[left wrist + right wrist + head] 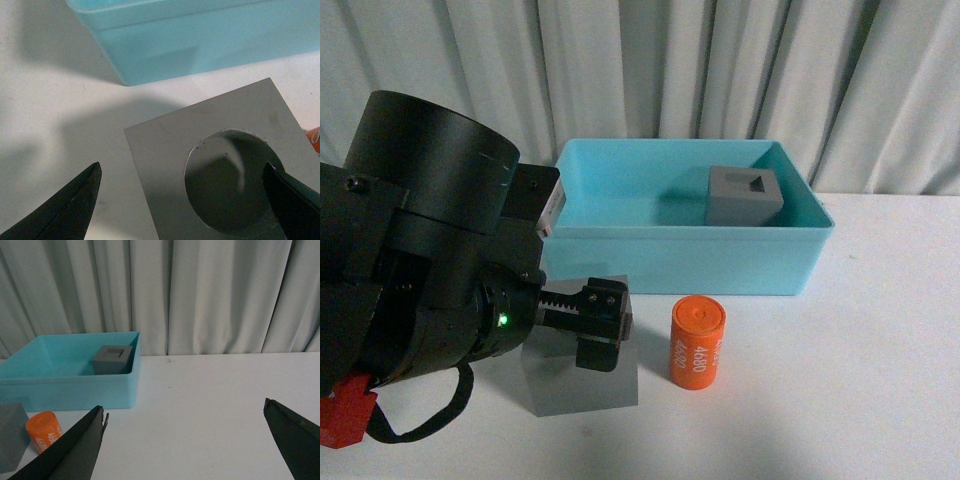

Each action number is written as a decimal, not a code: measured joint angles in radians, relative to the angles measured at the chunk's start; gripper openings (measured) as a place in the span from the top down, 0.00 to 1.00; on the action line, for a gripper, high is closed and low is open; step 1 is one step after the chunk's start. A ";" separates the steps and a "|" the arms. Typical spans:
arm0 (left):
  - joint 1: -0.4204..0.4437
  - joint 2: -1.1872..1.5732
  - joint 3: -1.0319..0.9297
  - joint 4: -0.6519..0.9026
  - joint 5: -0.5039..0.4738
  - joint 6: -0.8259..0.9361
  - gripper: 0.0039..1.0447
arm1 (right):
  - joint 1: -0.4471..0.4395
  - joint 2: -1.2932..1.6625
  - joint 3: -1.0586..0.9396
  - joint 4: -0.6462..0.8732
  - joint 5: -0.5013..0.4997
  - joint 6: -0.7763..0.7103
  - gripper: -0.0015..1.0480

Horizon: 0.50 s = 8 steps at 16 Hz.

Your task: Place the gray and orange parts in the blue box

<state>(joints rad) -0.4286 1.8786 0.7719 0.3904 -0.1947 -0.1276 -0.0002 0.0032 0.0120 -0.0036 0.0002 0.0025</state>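
Note:
A gray cube with a round hole point(588, 388) stands on the white table in front of the blue box point(680, 262). My left gripper point(604, 330) hangs open just above it, hiding part of its top. In the left wrist view its fingers straddle one side of the cube point(160, 150), one fingertip over the hole. The orange cylinder point(697, 343), printed 4680, stands upright to the right of the cube. A second gray cube point(744, 196) rests inside the box at its back right. My right gripper point(185, 440) is open over bare table, away from the parts.
Pale curtains point(720, 70) hang behind the table. The left arm's black body point(410, 260) fills the left of the front view. In the right wrist view the blue box point(70, 390), the orange cylinder point(45, 432) and the nearer gray cube point(10, 437) lie far off to one side.

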 joint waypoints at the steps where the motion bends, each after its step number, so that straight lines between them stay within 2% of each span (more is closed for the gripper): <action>1: 0.000 0.007 0.006 0.000 -0.005 0.000 0.06 | 0.000 0.000 0.000 0.000 0.000 0.000 0.06; 8: 0.004 0.038 0.032 0.000 -0.015 0.011 0.06 | 0.000 0.000 0.000 0.000 0.000 0.000 0.06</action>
<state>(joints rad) -0.4244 1.9167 0.8040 0.3904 -0.2100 -0.1169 -0.0002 0.0036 0.0120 -0.0032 0.0002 0.0025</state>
